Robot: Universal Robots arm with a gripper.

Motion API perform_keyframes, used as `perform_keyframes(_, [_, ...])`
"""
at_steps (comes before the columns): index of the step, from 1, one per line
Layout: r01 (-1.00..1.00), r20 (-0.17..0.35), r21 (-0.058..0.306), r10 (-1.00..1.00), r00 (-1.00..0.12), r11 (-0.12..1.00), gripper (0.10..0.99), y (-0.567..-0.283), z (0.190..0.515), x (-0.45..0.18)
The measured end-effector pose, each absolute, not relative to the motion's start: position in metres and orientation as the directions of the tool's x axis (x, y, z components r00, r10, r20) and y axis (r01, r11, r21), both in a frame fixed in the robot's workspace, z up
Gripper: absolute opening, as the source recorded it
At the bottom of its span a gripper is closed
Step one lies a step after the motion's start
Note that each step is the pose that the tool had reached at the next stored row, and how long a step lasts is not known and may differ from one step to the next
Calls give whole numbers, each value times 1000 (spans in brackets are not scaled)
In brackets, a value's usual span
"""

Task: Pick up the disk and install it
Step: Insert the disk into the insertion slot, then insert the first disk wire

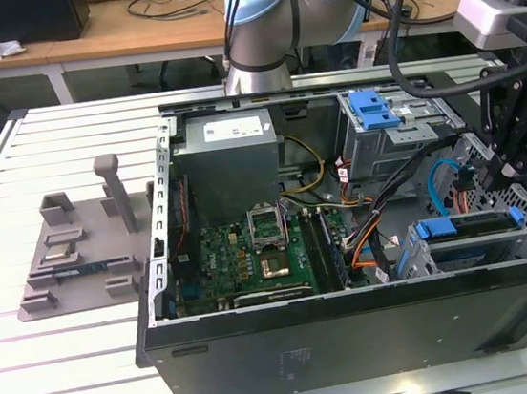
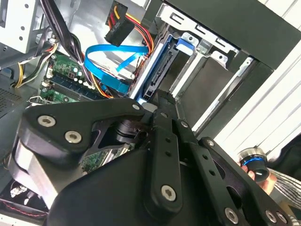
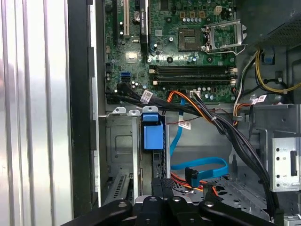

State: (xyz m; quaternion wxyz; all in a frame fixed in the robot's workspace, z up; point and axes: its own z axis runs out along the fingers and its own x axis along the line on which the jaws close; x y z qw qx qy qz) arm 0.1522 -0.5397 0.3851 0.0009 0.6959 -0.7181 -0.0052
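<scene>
Fingers [image 2: 162,117] of the gripper [image 1: 506,170] are being shown drawn together, with nothing visibly clamped between them. An open computer case [image 1: 358,339] is being supported flat on the slatted table [image 1: 74,374], and the gripper is being hung over the corner of it at the exterior view's right. A grey drive cage [image 1: 463,254] is being presented just beneath the fingertips. The disk [image 1: 469,226] is being carried on edge in that cage, framed by its blue rails. Its long axis is being laid across the exterior view, left to right, with the fingertips poised above its right end and judged just clear of it. In the first wrist view, the disk's blue end tab [image 3: 153,134] is being shown straight ahead of the fingertips.
</scene>
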Motion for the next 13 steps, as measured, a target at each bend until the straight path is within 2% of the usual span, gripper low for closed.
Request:
perform_keyframes(12, [-999, -2, 9, -1000, -31, 31, 106, -540, 385, 152])
perform_keyframes(13, [-999, -2, 9, -1000, -31, 31, 169, -540, 385, 152])
